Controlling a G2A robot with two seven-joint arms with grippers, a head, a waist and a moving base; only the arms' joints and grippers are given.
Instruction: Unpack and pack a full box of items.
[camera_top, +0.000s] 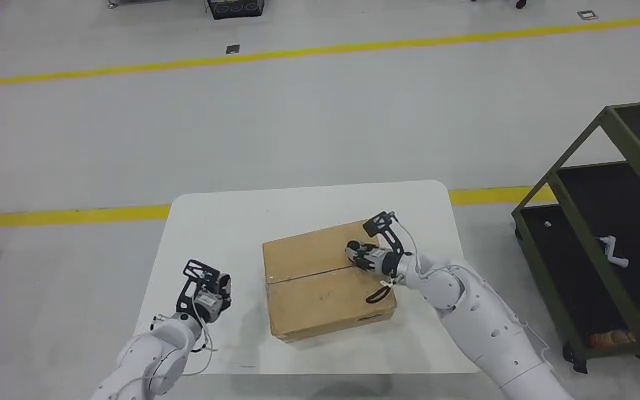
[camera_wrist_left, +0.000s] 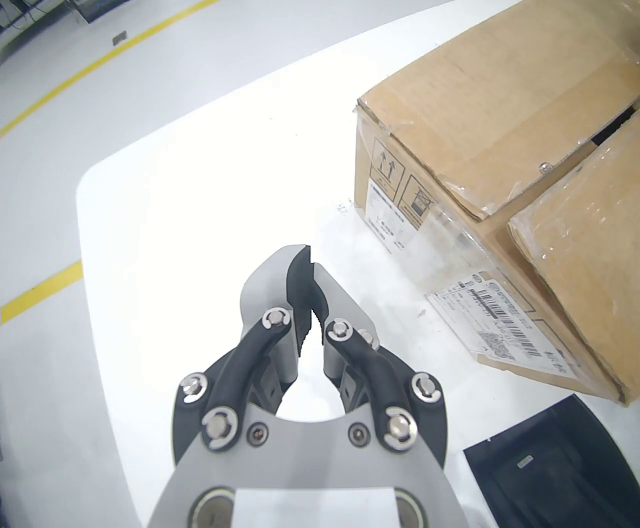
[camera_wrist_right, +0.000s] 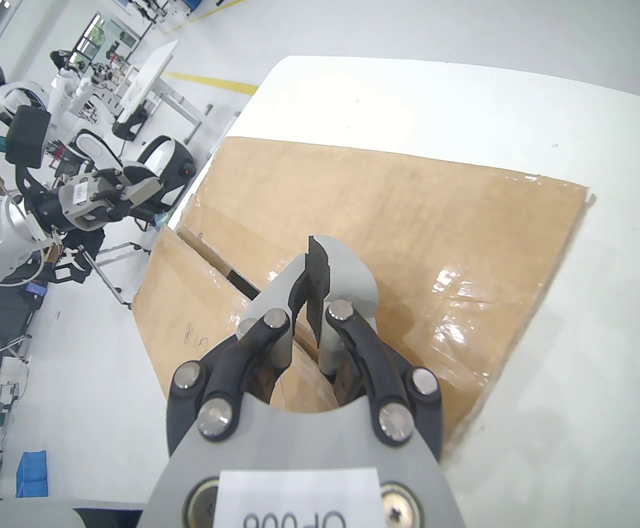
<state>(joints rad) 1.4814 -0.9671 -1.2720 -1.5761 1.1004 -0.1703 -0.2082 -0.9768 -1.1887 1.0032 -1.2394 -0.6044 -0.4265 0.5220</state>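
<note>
Right now your cardboard box (camera_top: 320, 290) sits in the middle of the white desk (camera_top: 220, 230), its top folded down with a thin dark gap left along the centre seam. Your right jaws hang just over the box's top, close to that seam, pads pressed together with nothing between them. Your left jaws are off to the box's left side, above bare desk, likewise closed and empty.

White round-cornered table (camera_top: 300, 215); closed cardboard box (camera_top: 325, 285) near middle, flaps down.
</note>
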